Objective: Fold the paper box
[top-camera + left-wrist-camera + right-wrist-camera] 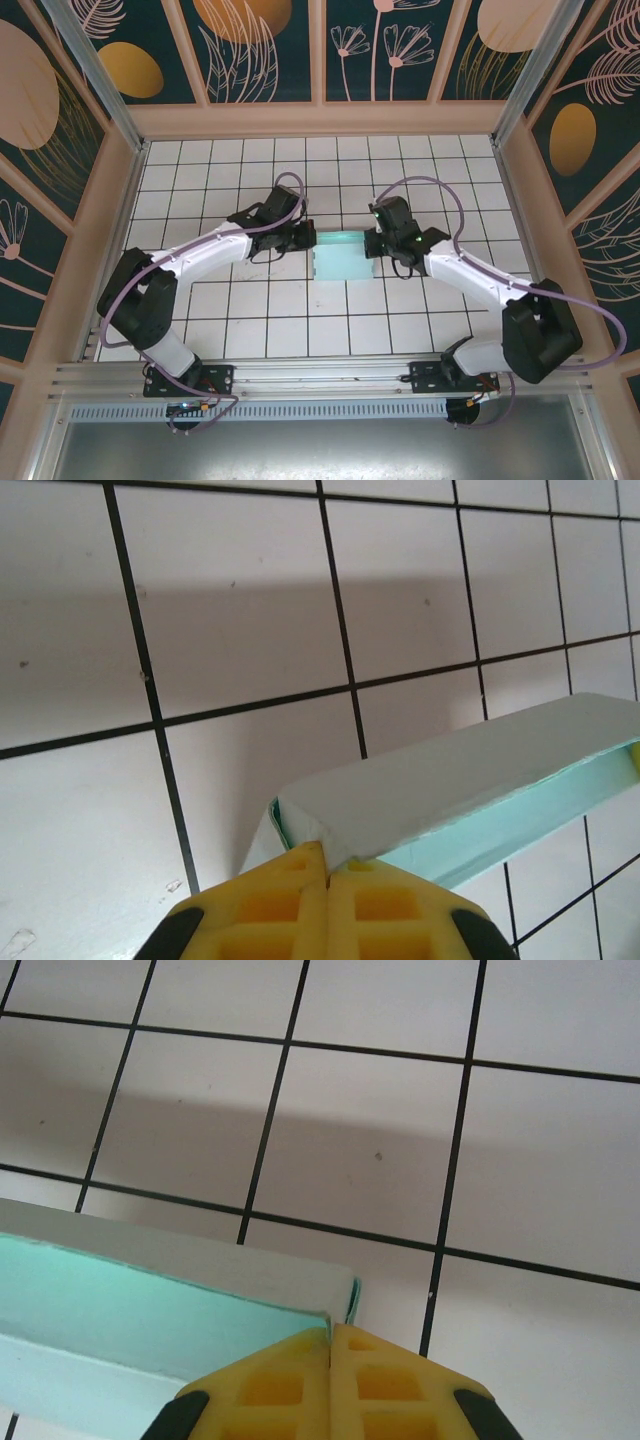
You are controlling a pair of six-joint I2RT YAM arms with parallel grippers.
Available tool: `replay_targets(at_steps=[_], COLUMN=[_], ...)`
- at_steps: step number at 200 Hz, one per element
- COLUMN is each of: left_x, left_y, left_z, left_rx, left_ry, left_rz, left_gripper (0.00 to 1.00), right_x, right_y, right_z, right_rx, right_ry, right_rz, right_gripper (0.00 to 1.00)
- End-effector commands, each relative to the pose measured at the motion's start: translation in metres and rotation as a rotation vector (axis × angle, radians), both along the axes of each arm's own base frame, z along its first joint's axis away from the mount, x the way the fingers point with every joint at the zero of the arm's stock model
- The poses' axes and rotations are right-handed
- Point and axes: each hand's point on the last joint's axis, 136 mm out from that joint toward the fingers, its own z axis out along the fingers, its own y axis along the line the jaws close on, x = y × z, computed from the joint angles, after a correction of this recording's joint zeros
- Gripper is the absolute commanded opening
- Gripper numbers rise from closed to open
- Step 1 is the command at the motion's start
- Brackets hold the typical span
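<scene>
Paper box (pixel 345 262) is pale mint card, shallow, with folded-up walls.

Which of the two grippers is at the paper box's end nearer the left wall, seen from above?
The left gripper, shut on the left end of the paper box; the right gripper pinches the opposite, right end.
</scene>
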Motion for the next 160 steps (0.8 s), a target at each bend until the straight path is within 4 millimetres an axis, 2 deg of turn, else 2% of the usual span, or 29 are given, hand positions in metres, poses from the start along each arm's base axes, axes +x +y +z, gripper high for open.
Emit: replay_targets(at_steps=[1, 25, 76, 145, 160], left_x=[-0.013, -0.014, -0.001, 0.012, 0.017], left_y=[-0.002, -0.006, -0.013, -0.026, -0.028], left_z=[-0.016, -0.01, 0.017, 0.042, 0.042], left_rx=[0.035, 0.03, 0.005, -0.05, -0.038], left_ry=[0.026, -0.004, -0.106, -0.211, -0.229], left_rz=[-0.038, -0.039, -0.058, -0.088, -0.098], left_gripper=[0.0, 0.0, 0.0, 0.0, 0.0], right_x=[-0.009, -0.011, -0.003, -0.007, -0.006], right_y=[0.006, 0.006, 0.011, 0.008, 0.007], right_z=[-0.006, -0.002, 0.032, 0.048, 0.052], right_rx=[0.025, 0.032, 0.082, 0.151, 0.155], right_ry=[-0.022, -0.06, -0.235, -0.404, -0.449], right_rz=[0.044, 0.046, 0.064, 0.075, 0.08], right_gripper=[0.0, 0.0, 0.0, 0.0, 0.0])
